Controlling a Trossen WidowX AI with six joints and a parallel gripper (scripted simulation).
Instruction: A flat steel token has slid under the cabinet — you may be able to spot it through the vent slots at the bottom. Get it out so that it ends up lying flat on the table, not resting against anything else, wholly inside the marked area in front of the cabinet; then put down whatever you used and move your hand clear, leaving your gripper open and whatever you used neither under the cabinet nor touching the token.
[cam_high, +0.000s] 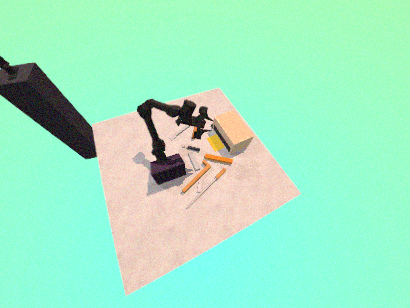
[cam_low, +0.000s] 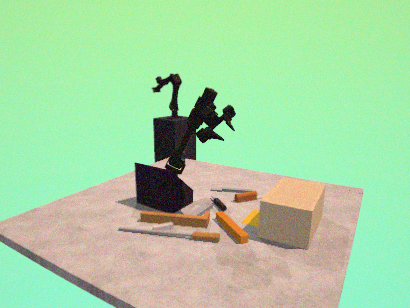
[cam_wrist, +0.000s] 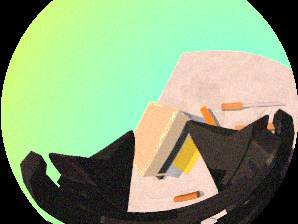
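1. While the claw (cam_high: 211, 125) (cam_low: 228, 135) (cam_wrist: 161, 129) hangs above the table (cam_high: 150, 240) (cam_low: 280, 285) (cam_wrist: 200, 75), its fingers stand somewhat more than half open, with nothing held between them.
2. The pale tan cabinet (cam_high: 233, 131) (cam_low: 285, 220) (cam_wrist: 155, 135) sits right of center in the top view, at the right in the exterior view and near the middle of the wrist view, between the dark fingers.
3. A yellow marked area (cam_high: 216, 142) (cam_low: 252, 218) (cam_wrist: 186, 159) lies in front of the cabinet, on its lower left in the top view and its lower right in the wrist view.
4. The steel token cannot be made out in any view, so its exact place cannot be told.
5. A straight orange bar (cam_high: 218, 159) (cam_low: 231, 227) (cam_wrist: 209, 116) lies near the yellow patch, just below it in the top view.
6. An orange stick with a short bent end (cam_high: 195, 178) (cam_low: 175, 219) lies farther left in the exterior view, and a thin rod with an orange handle (cam_high: 220, 174) (cam_low: 206, 237) (cam_wrist: 232, 106) lies below it there.
7. Another orange-handled tool (cam_low: 245, 196) (cam_wrist: 187, 196) lies left of the cabinet in the exterior view and at the bottom of the wrist view.
8. A small black piece (cam_high: 193, 148) (cam_low: 219, 203) lies near the center of the top view.
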